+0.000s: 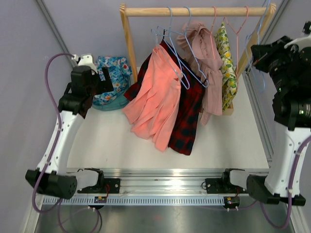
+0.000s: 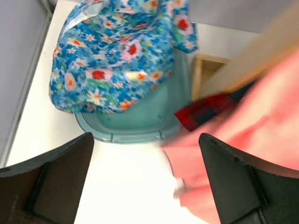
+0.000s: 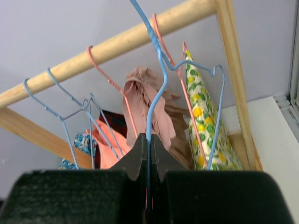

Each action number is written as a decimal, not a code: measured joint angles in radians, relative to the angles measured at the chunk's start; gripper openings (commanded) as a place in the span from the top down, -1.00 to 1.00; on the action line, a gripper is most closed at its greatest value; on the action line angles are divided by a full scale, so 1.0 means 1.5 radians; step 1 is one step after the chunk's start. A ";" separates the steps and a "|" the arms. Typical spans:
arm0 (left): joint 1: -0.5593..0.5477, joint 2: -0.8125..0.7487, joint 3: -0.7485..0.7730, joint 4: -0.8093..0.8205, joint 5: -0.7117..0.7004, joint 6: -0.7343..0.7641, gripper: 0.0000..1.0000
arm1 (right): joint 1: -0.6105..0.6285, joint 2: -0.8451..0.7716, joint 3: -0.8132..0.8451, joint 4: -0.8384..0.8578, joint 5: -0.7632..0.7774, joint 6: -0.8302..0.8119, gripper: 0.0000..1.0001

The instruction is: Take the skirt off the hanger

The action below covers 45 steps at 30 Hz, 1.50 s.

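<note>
A blue floral skirt (image 1: 112, 77) (image 2: 121, 51) lies bunched in a teal basin (image 1: 111, 105) (image 2: 140, 123) at the back left of the table, off any hanger. My left gripper (image 1: 104, 80) (image 2: 147, 182) hovers just in front of the basin, open, with only white table between its fingers. My right gripper (image 1: 256, 52) (image 3: 149, 140) is up at the right end of the rack, shut on the wire of a bare blue hanger (image 3: 156, 84) that is off the wooden rod (image 3: 117, 44).
A wooden clothes rack (image 1: 194, 10) stands at the back. On it hang a coral garment (image 1: 155, 97), a red plaid one (image 1: 187, 116), a dusty pink one (image 1: 206, 63) and a lemon-print one (image 1: 227, 63). The coral cloth (image 2: 252, 126) hangs close by my left gripper's right finger.
</note>
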 measured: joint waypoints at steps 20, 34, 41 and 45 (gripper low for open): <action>-0.132 -0.295 -0.267 -0.141 0.003 -0.068 -0.98 | 0.000 0.095 -0.106 0.108 0.120 -0.049 -0.92; -0.133 -0.341 -0.344 -0.146 -0.016 -0.069 -0.98 | -0.001 0.089 0.021 0.075 0.058 -0.098 -0.99; -0.133 -0.344 -0.348 -0.146 -0.017 -0.069 -0.98 | -0.001 0.167 0.038 0.069 -0.012 -0.097 -0.91; -0.133 -0.344 -0.348 -0.146 -0.017 -0.069 -0.98 | -0.001 0.197 0.004 0.060 -0.024 -0.097 -0.89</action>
